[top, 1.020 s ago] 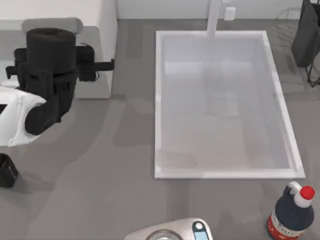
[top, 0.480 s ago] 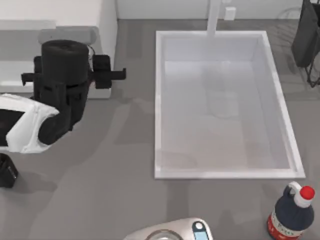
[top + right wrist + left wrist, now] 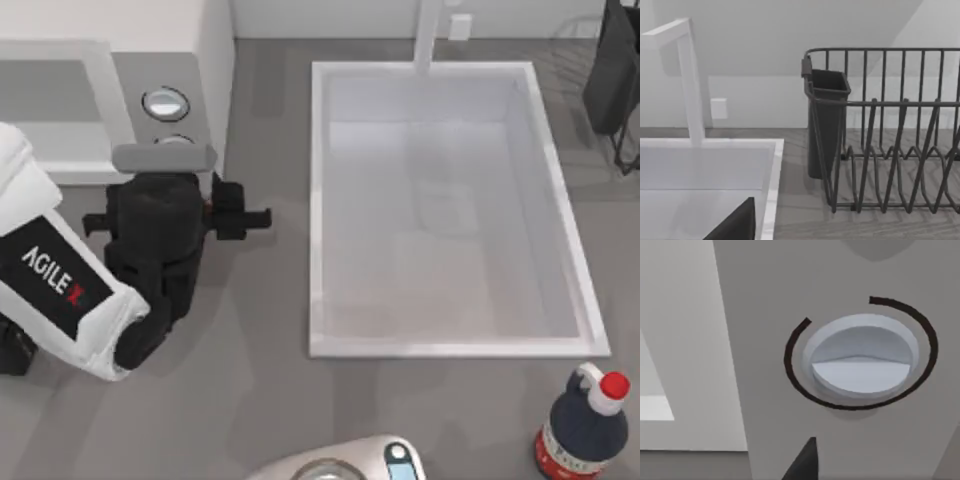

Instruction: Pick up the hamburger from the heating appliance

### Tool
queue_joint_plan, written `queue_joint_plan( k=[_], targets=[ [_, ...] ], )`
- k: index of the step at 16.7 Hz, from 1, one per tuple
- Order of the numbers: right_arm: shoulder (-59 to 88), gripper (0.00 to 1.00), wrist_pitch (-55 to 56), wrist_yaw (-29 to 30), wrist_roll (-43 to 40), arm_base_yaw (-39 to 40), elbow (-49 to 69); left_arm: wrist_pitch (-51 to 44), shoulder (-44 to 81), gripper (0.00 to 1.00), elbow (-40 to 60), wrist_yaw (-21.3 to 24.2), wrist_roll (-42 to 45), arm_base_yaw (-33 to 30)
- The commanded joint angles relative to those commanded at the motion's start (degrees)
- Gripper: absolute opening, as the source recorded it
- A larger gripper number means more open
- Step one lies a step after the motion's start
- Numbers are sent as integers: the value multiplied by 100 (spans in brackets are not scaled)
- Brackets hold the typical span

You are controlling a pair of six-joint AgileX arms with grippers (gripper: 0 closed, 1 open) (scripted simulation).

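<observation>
Left claw (image 3: 215, 215) sits at the far-left of the worktop (image 3: 250, 400), just in front of the microwave (image 3: 110, 90) control panel, its wrist camera staring at a silver dial (image 3: 860, 360); can't tell if its fingers are wide or narrow, or holding anything. The hamburger isn't visible anywhere, so can't say where it is, and the pickup can't be confirmed — I'd judge the task either mid-retrieval or not yet secured. Right arm parked at the far-right, its camera facing the dish rack (image 3: 890, 130) and sink (image 3: 450, 340).
</observation>
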Motion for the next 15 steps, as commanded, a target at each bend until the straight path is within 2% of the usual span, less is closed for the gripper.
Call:
queue_joint_plan(
  k=[6, 15],
  targets=[
    [0, 100, 0, 0, 0, 0, 0, 278, 210, 0, -111, 26, 2, -18],
    [0, 100, 0, 0, 0, 0, 0, 278, 210, 68, -111, 26, 2, -18]
  ],
)
